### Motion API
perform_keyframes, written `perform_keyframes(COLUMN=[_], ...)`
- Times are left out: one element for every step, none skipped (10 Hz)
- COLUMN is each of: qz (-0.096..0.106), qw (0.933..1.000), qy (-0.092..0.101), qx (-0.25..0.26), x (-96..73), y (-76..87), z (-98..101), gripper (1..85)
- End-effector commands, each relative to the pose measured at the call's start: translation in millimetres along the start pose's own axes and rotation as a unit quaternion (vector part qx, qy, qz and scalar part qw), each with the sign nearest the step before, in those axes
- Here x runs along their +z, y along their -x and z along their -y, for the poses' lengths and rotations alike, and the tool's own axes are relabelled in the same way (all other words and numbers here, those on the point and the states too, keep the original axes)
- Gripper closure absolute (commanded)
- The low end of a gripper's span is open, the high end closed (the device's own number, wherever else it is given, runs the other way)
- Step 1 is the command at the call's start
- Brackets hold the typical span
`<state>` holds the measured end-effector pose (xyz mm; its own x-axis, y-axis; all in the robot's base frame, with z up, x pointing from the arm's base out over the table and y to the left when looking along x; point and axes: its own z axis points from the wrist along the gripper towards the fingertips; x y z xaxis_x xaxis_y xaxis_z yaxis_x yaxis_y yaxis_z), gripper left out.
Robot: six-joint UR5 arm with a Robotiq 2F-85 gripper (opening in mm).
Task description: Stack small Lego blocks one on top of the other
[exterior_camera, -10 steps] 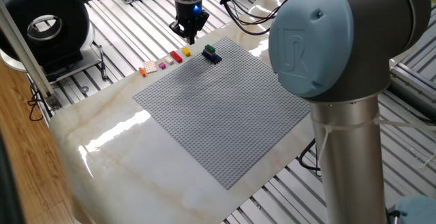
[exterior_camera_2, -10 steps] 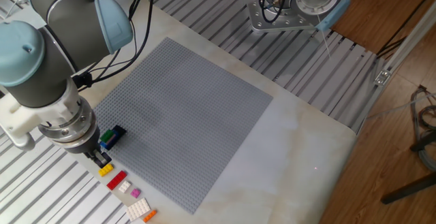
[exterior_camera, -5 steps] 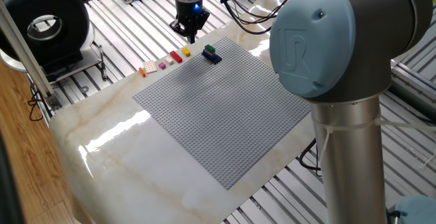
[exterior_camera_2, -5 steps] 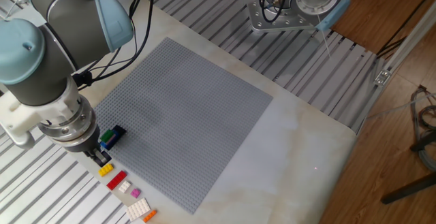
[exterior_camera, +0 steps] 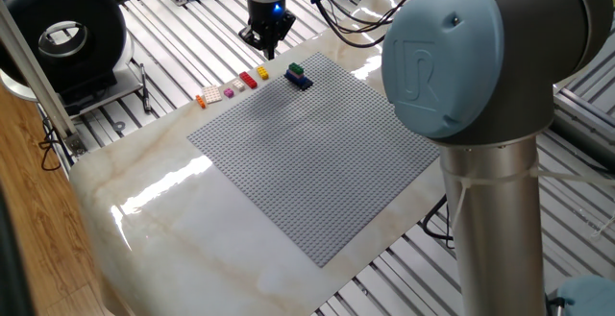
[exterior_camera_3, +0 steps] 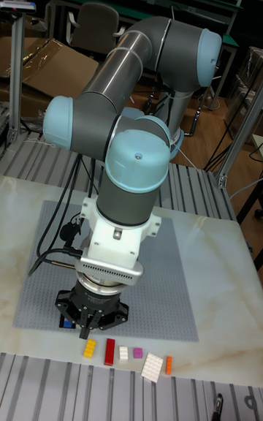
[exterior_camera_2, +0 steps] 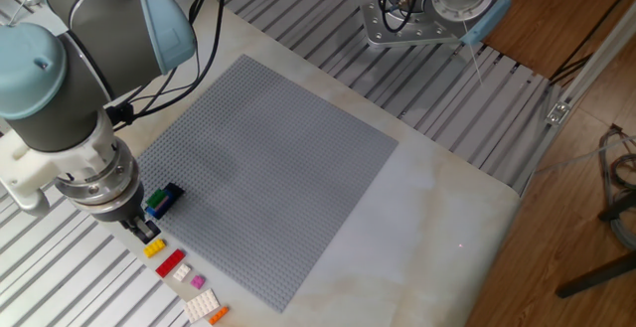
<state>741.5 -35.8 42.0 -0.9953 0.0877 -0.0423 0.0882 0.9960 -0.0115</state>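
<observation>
A row of small Lego blocks lies on the marble just off the grey baseplate [exterior_camera: 307,162]: yellow [exterior_camera_2: 154,248], red [exterior_camera_2: 170,263], pink [exterior_camera_2: 198,282] and orange [exterior_camera_2: 219,315]. On the baseplate's corner stands a cluster of green [exterior_camera_2: 156,200], blue [exterior_camera_2: 157,211] and dark navy [exterior_camera_2: 172,194] blocks. My gripper [exterior_camera_2: 147,231] hovers just above the yellow block [exterior_camera: 262,73], beside the cluster, its fingers drawn together with nothing seen between them. In the tall view the gripper [exterior_camera_3: 86,330] hides most of the cluster; the yellow [exterior_camera_3: 90,348] and red [exterior_camera_3: 110,351] blocks lie below it.
Two white pieces, one small [exterior_camera_2: 182,274] and one wider [exterior_camera_2: 204,305], lie in the same row. Slotted aluminium rails surround the marble top. A black ring-shaped device [exterior_camera: 62,37] stands at the far left, and the arm's base [exterior_camera_2: 422,14] sits beyond the plate.
The gripper has hardly moved. The blocks have not moved.
</observation>
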Motion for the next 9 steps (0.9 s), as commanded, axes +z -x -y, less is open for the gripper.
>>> perform_keyframes(qz=[0.001,0.001,0.002,0.002,0.002,0.004,0.006,0.009,0.011], qw=[1.0000,1.0000,1.0000,1.0000,1.0000,0.9999,0.9999,0.9998,0.9997], qy=[0.003,0.004,0.004,0.006,0.006,0.010,0.013,0.016,0.018], qx=[-0.001,-0.001,-0.002,-0.002,-0.002,-0.001,0.000,0.003,0.007], x=[-2.1,-1.0,0.2,0.3,0.8,1.0,0.4,-0.2,-0.1], y=[0.8,1.1,1.6,1.6,1.2,2.1,2.9,4.1,5.3], z=[-0.4,-0.5,-0.8,-2.5,-3.0,-5.4,-7.4,-9.1,-10.5], gripper=[74.7,74.7,74.7,74.7,74.7,74.7,74.7,74.7,74.7])
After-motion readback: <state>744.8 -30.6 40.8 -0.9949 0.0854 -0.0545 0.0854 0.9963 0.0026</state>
